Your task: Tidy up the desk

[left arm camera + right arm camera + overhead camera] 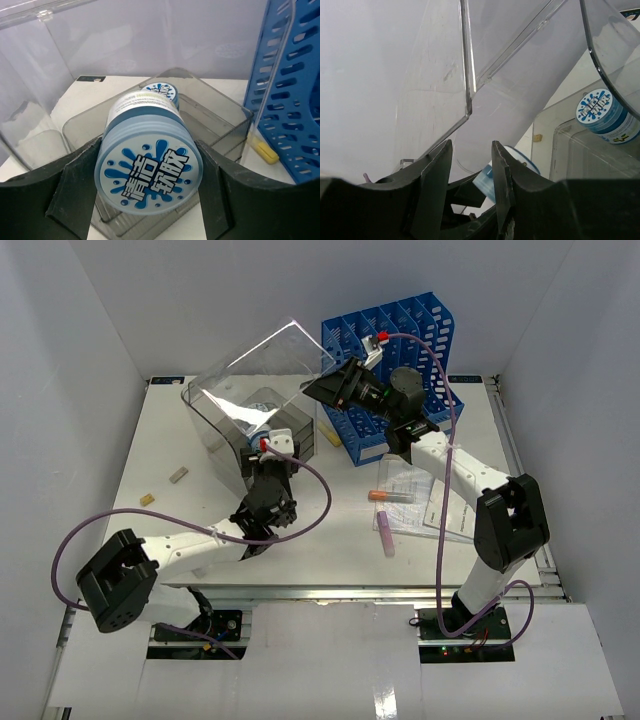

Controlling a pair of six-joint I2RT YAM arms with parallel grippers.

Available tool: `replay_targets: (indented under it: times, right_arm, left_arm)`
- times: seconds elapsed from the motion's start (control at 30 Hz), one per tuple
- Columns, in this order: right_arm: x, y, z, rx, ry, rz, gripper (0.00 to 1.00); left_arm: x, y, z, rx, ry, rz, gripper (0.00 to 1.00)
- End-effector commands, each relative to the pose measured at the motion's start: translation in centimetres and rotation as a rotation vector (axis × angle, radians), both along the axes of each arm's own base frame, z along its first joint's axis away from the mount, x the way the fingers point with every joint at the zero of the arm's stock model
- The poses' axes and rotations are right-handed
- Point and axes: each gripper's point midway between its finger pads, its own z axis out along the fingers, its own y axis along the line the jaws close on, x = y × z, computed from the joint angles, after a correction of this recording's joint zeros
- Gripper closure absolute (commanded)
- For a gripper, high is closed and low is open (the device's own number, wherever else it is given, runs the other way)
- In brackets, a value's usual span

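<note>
My left claw (148, 150) is clamped wide on the blue jar (150, 175), its long axis pointing straight ahead into the clear box (220, 100) just below; my right claw (470, 150) props the lid (420, 75) up. The box sits toward the far side of the desk (150, 455), on my left
</note>
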Motion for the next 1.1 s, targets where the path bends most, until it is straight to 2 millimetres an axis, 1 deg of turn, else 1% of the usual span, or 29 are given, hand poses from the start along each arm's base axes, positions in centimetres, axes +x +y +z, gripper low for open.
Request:
replay_targets:
  times: [0.0,0.07,0.17,0.23,0.3,0.33,0.43,0.57,0.63,0.73,0.9,0.93,0.97,1.03,1.07]
  right_arm:
    - [-1.2,-0.3,4.3,0.069,-0.094,0.017,0.56]
    - [-1.2,-0.3,4.4,0.071,-0.095,0.017,0.56]
    - [-1.3,-0.3,4.4,0.072,-0.097,0.019,0.56]
    - [-1.3,-0.3,4.3,0.07,-0.094,0.017,0.56]
    - [-1.4,-0.3,4.3,0.07,-0.094,0.019,0.56]
    - [-1.4,-0.3,4.2,0.069,-0.093,0.019,0.56]
    - [-1.5,-0.4,4.3,0.068,-0.097,0.019,0.56]
    - [-1.5,-0.4,4.2,0.068,-0.094,0.018,0.56]
    - [-1.5,-0.5,4.2,0.07,-0.095,0.017,0.56]
    - [-1.6,-0.5,4.3,0.07,-0.096,0.017,0.56]
    - [-1.7,-0.5,4.3,0.07,-0.098,0.017,0.56]
    - [-1.7,-0.5,4.3,0.07,-0.098,0.017,0.56]
    - [-1.7,-0.6,4.3,0.07,-0.098,0.016,0.56]
    - [-1.7,-0.6,4.3,0.07,-0.098,0.015,0.56]
    - [-1.7,-0.6,4.2,0.069,-0.098,0.015,0.56]
  left_arm:
    - [1.9,0.8,0.1,-0.137,0.043,-0.032,1.0]
    - [2.5,1.0,-0.3,-0.129,0.052,-0.033,1.0]
    - [3.4,0.7,-1.7,-0.097,0.096,-0.031,1.0]
    - [4.0,0.7,-1.9,-0.095,0.102,-0.025,1.0]
    - [4.7,0.7,-2.5,-0.082,0.13,-0.021,1.0]
    - [4.8,0.7,-2.7,-0.077,0.137,-0.021,1.0]
    - [5.5,1.3,-2.9,-0.061,0.141,0.004,1.0]
    - [6.3,1.9,-3.8,-0.037,0.18,0.034,1.0]
    - [6.5,2.0,-4.7,-0.02,0.203,0.04,1.0]
    - [6.7,2.1,-5.5,-0.019,0.224,0.041,1.0]
    - [6.7,1.7,-6.2,-0.047,0.26,0.033,0.99]
    - [6.7,1.7,-6.1,-0.062,0.259,0.033,0.95]
    - [6.7,1.7,-6.1,-0.067,0.263,0.035,0.87]
    - [6.4,1.8,-6.3,-0.069,0.279,0.033,0.59]
    - [6.3,1.8,-6.1,-0.073,0.279,0.031,0.49]
